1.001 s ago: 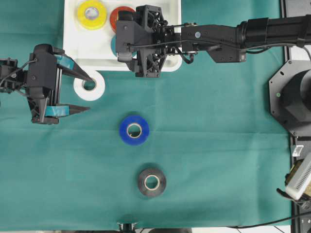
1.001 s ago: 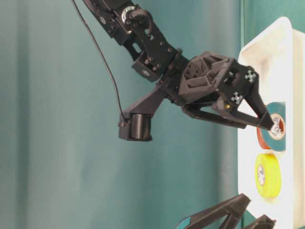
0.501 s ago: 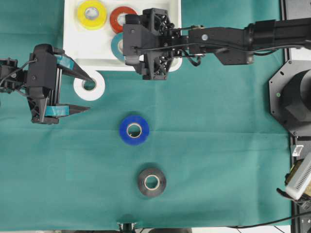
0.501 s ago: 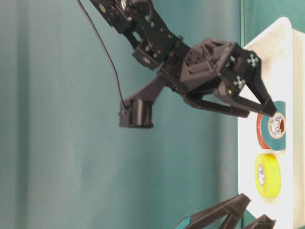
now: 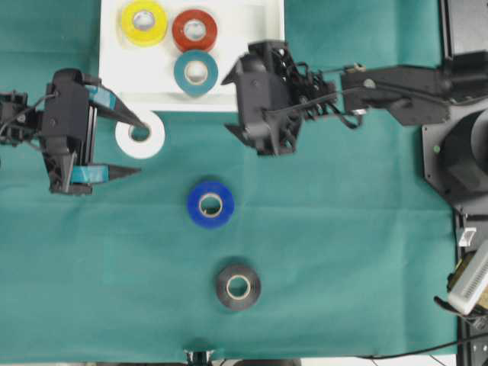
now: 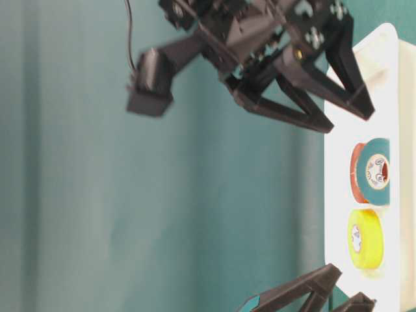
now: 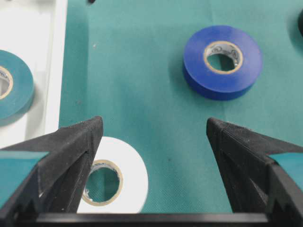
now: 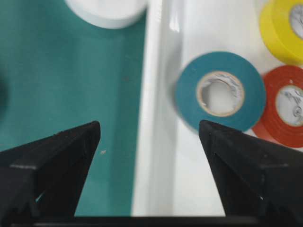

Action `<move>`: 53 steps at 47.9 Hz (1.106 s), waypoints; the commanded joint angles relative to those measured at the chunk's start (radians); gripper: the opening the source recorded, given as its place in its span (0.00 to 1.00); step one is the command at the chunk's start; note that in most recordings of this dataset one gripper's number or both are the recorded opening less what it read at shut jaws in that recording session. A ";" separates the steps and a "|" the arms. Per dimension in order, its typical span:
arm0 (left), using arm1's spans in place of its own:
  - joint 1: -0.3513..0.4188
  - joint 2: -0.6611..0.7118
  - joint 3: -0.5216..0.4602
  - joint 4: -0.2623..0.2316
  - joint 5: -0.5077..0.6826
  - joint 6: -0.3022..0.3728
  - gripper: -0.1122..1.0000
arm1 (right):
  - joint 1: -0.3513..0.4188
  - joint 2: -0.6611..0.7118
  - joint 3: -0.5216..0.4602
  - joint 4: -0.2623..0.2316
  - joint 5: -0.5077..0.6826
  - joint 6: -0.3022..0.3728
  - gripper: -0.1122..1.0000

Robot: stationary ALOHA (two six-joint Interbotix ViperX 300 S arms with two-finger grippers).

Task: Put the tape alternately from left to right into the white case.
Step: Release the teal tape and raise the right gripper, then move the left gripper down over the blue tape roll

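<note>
The white case (image 5: 110, 76) holds a yellow roll (image 5: 144, 22), a red-orange roll (image 5: 194, 30) and a teal roll (image 5: 196, 72). On the cloth lie a white roll (image 5: 152, 141), a blue roll (image 5: 194, 204) and a black roll (image 5: 223, 287). My left gripper (image 5: 142, 146) is open over the white roll (image 7: 132, 175), one finger above its hole, the other off to its side. My right gripper (image 5: 232, 97) is open and empty, raised above the case's near rim (image 8: 151, 94), with the teal roll (image 8: 189, 99) just beyond its fingertips.
Green cloth covers the table. The case (image 6: 383, 65) lies against the far edge. The right arm's base and other equipment stand at the right border (image 5: 457, 152).
My right gripper has drawn back to the right and risen out of the case, uncovering the teal roll lying there. The left gripper has stayed put.
</note>
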State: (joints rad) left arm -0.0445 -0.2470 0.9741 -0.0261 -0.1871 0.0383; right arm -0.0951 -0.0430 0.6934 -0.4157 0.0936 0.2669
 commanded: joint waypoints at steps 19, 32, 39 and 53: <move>-0.012 -0.008 -0.032 0.000 -0.006 -0.006 0.96 | 0.015 -0.132 0.107 0.002 -0.067 0.003 0.84; -0.035 -0.005 -0.055 -0.003 -0.005 -0.071 0.96 | 0.018 -0.132 0.109 0.002 -0.067 0.005 0.84; -0.035 -0.003 -0.061 -0.003 -0.005 -0.147 0.96 | 0.018 -0.130 0.109 0.002 -0.069 0.005 0.84; -0.035 0.000 -0.078 -0.003 -0.005 -0.235 0.96 | 0.018 -0.130 0.110 0.002 -0.067 0.003 0.84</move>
State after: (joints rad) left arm -0.0782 -0.2378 0.9204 -0.0261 -0.1871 -0.1948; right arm -0.0798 -0.1519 0.8115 -0.4157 0.0322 0.2684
